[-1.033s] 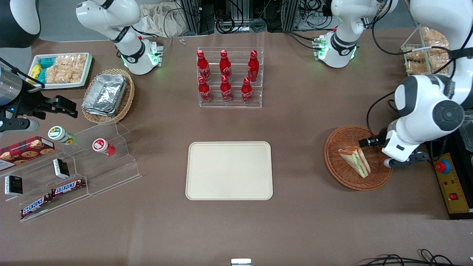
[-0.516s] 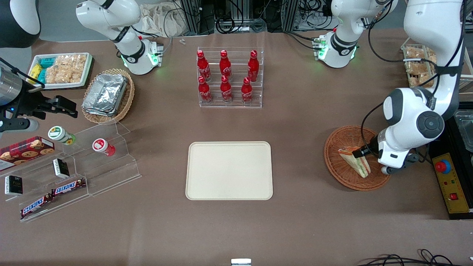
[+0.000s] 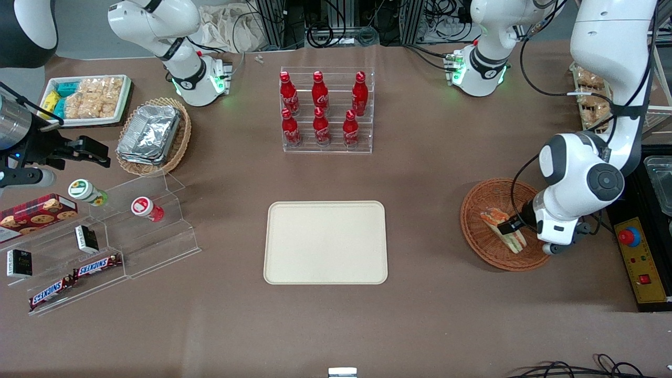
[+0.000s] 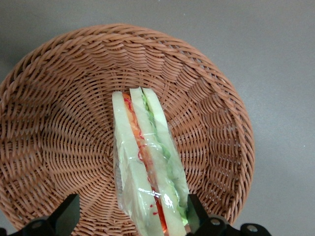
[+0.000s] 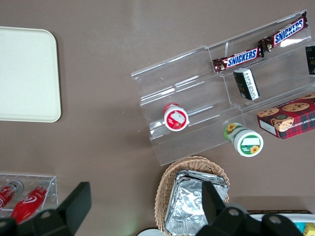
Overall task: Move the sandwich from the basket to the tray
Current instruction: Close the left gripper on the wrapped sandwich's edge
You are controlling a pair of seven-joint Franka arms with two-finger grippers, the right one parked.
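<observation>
One sandwich (image 4: 147, 169) lies in the basket (image 3: 480, 239), wrapped in clear film, on its side with the layered cut face up and its long axis running from the basket's middle out toward the rim. That pose suits a two-finger pinch: the flat bread faces sit on either side, so fingers closing across the narrow thickness would press on bread, not on the filling.

The gripper (image 4: 133, 223) hangs low over the sandwich's wide end with its fingers spread, one dark fingertip (image 4: 69, 214) clear of one bread face and the other close by the opposite face. Neither looks to be touching the wrap yet (the wide end runs out of the wrist view, so contact there can't be ruled out). From the front, the gripper (image 3: 508, 227) sits above the sandwich inside the basket rim, the wrist partly covering it.

I judge the step to be the final approach before the grasp; nothing has been lifted. The tray (image 3: 325, 242) waits bare near the bench's middle, well apart from the basket, which stands toward the working arm's end. The slick film could let the wedge slip or the layers shear if the squeeze lands off-centre.
</observation>
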